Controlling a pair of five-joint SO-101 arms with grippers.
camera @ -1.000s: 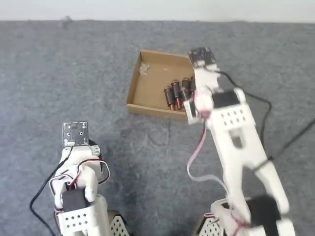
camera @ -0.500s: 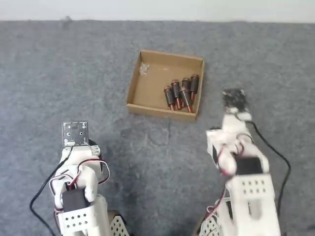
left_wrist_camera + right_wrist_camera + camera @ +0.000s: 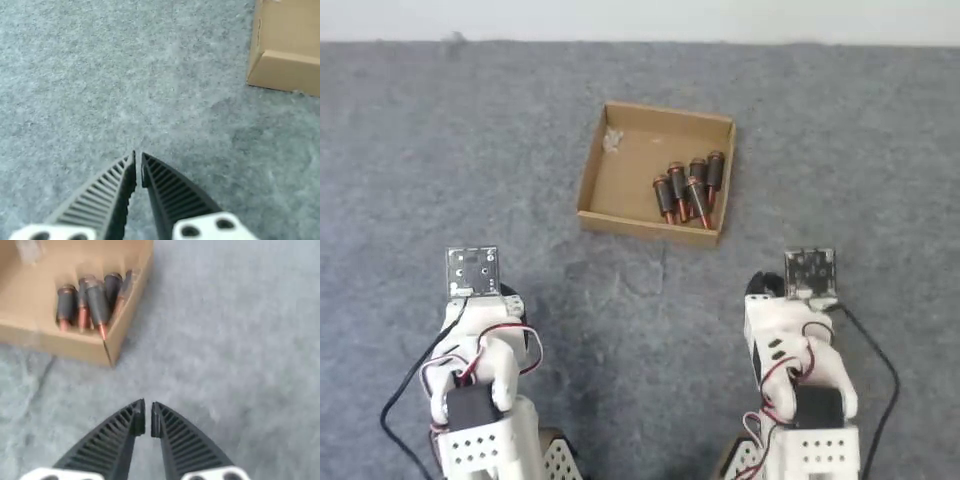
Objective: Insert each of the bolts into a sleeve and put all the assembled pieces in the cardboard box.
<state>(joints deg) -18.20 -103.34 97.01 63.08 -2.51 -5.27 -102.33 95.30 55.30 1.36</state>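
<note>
Claws drawn together on both sides of my rig: the left gripper (image 3: 138, 156) hangs over the grey carpet (image 3: 75, 75), its ribbed jaws closed to a thin slit with nothing between them; the right gripper (image 3: 148, 405) matches it, jaws all but touching and empty, pointed toward the near corner of the cardboard box (image 3: 50, 342). From the high view, the left arm (image 3: 480, 370) and right arm (image 3: 800, 360) sit folded at the near edge of the table, both well apart from the box, which lies between and beyond them.

Five assembled pieces (image 3: 690, 190) lie side by side inside the box, against its right wall; each shows a dark sleeve with a copper-coloured bolt end poking out, and they touch or nearly touch one another; one lies slightly across its neighbours. A small pale scrap (image 3: 613, 141) sits in the far left corner of the box; I cannot tell what it is.

My reading: every bolt and sleeve I can find is paired and boxed, so the task looks finished or very nearly so; what is left, as I judge it, is only a check that each bolt is seated fully.
</note>
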